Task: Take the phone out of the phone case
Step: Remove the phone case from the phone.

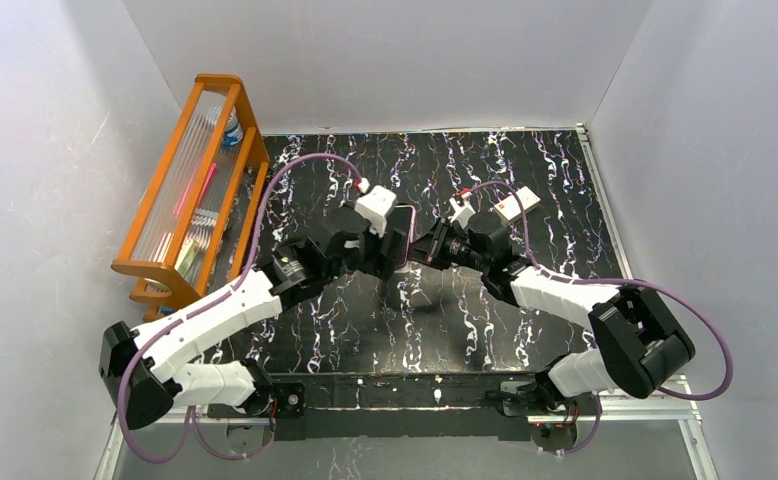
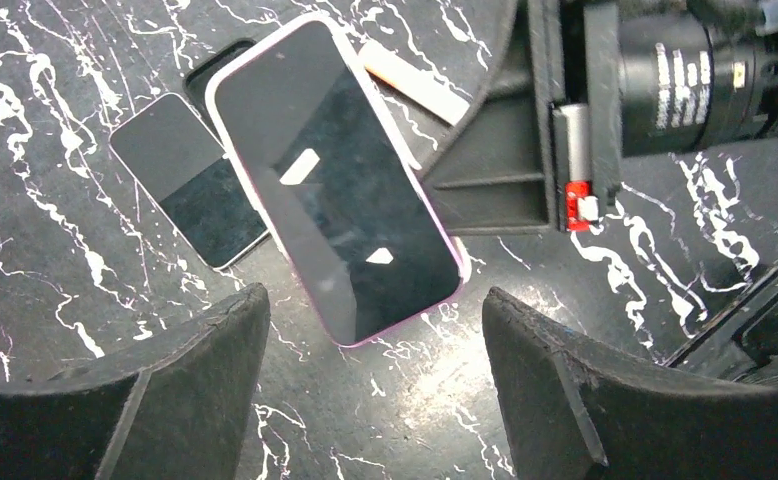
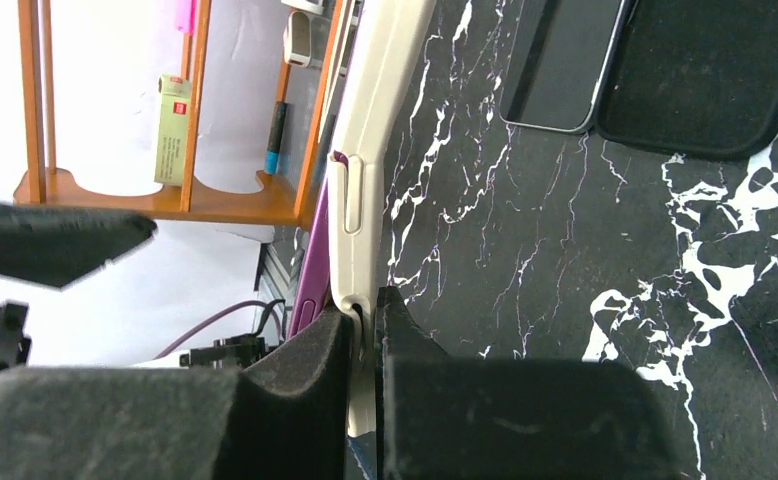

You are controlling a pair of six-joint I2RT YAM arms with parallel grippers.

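The phone in its pink-rimmed pale case (image 2: 340, 190) hangs in the air over the table, screen toward the left wrist camera. My right gripper (image 3: 370, 312) is shut on the case's pale side edge (image 3: 365, 200); its fingers (image 2: 495, 170) show at the phone's right side. My left gripper (image 2: 375, 300) is open and empty. Its jaws stand either side of the phone's near end without touching it. In the top view the two grippers, left (image 1: 393, 245) and right (image 1: 427, 245), meet at mid-table with the phone (image 1: 410, 228) between them.
A second bare phone (image 2: 190, 180) and a black case (image 2: 227, 60) lie on the black marbled table below; both also show in the right wrist view, phone (image 3: 565, 60) and case (image 3: 715, 70). An orange wooden rack (image 1: 195, 190) stands at the left edge.
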